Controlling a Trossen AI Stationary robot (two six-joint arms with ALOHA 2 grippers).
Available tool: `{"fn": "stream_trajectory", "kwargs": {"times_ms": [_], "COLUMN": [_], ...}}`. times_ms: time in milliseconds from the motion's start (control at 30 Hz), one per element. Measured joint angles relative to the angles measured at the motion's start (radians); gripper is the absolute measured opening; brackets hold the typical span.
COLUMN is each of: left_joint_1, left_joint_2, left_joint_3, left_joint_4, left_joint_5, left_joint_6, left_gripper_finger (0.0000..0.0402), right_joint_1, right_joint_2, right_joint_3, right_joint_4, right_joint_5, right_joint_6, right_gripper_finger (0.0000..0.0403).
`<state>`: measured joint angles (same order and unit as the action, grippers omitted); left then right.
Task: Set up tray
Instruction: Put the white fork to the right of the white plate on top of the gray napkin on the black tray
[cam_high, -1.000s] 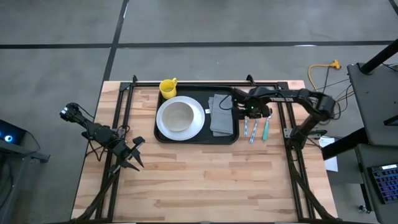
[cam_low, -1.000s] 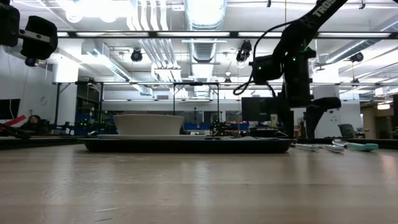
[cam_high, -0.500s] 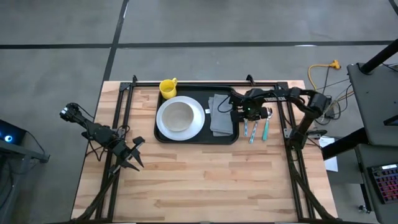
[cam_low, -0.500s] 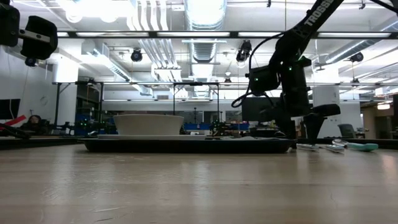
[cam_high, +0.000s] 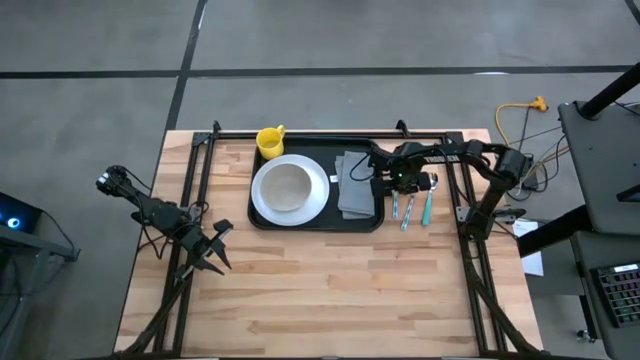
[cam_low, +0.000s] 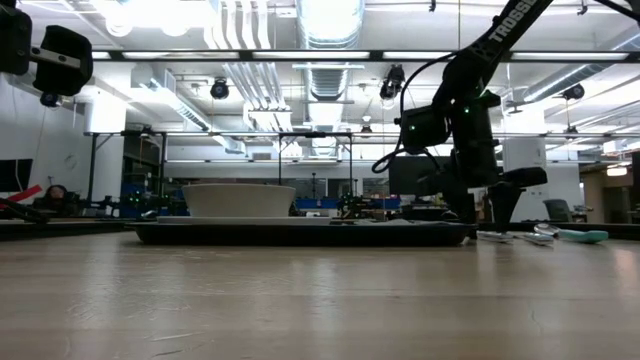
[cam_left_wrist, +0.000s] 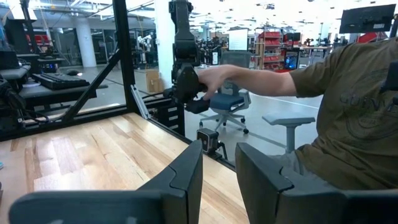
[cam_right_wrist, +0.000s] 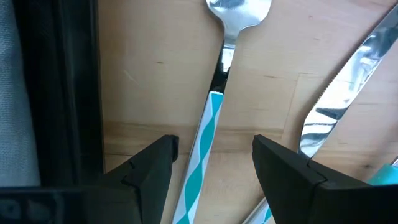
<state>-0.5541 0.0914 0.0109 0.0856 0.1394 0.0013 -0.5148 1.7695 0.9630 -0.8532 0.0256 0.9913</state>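
- High view looks down on the whole table (cam_high: 330, 290): the black tray (cam_high: 316, 221) lies at the far middle, carrying a white plate (cam_high: 289, 189) with a bowl (cam_high: 287, 186) on it and a folded grey napkin (cam_high: 356, 185) beside the plate.
- A yellow cup (cam_high: 269, 140) stands in the tray's far left corner.
- Only this view shows the left tool (cam_high: 212, 250) parked near the table's left edge, well apart from the tray; the left wrist view shows its fingers (cam_left_wrist: 186, 180) slightly apart on nothing, with a person's arm (cam_left_wrist: 261, 78) in the room beyond.
- The right tool (cam_high: 403, 184) hangs low just beside the tray's right rim, over the cutlery (cam_high: 412, 208).
- Right wrist view alone shows detail: fingers (cam_right_wrist: 152, 171) spread either side of a striped teal-handled spoon (cam_right_wrist: 214, 106) without touching it, and a knife (cam_right_wrist: 339, 99) alongside.
- Low view shows the tray as a thin dark slab (cam_low: 300, 233).
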Motion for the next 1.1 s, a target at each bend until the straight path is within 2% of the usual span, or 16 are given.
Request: {"fn": "stream_trajectory", "kwargs": {"times_ms": [167,267,367,533,567,800,1100], "left_joint_1": [0.000,0.000,0.000,0.000,0.000,0.000,0.000], "left_joint_2": [0.000,0.000,0.000,0.000,0.000,0.000,0.000], "left_joint_3": [0.000,0.000,0.000,0.000,0.000,0.000,0.000], "left_joint_4": [0.000,0.000,0.000,0.000,0.000,0.000,0.000], "left_joint_5": [0.000,0.000,0.000,0.000,0.000,0.000,0.000], "left_joint_6": [0.000,0.000,0.000,0.000,0.000,0.000,0.000], "left_gripper_finger": [0.0077,0.0077,0.0077,0.0077,0.0077,0.0077,0.0077], "right_joint_1": [0.002,0.002,0.002,0.004,0.004,0.004,0.000], "right_joint_2": [0.000,0.001,0.002,0.002,0.002,-0.019,-0.061], "right_joint_3": [0.000,0.000,-0.001,-0.001,0.000,0.000,0.070], "right_joint_4": [0.002,0.007,0.013,0.023,0.022,0.001,-0.184], "right_joint_5": [-0.004,-0.028,-0.050,-0.058,-0.056,-0.052,-0.044], "right_joint_6": [0.003,0.005,0.006,0.001,-0.004,-0.004,0.060], "right_gripper_finger": [0.0206,0.0185,0.0140,0.0033,0.0025,0.0016,0.0014]}}
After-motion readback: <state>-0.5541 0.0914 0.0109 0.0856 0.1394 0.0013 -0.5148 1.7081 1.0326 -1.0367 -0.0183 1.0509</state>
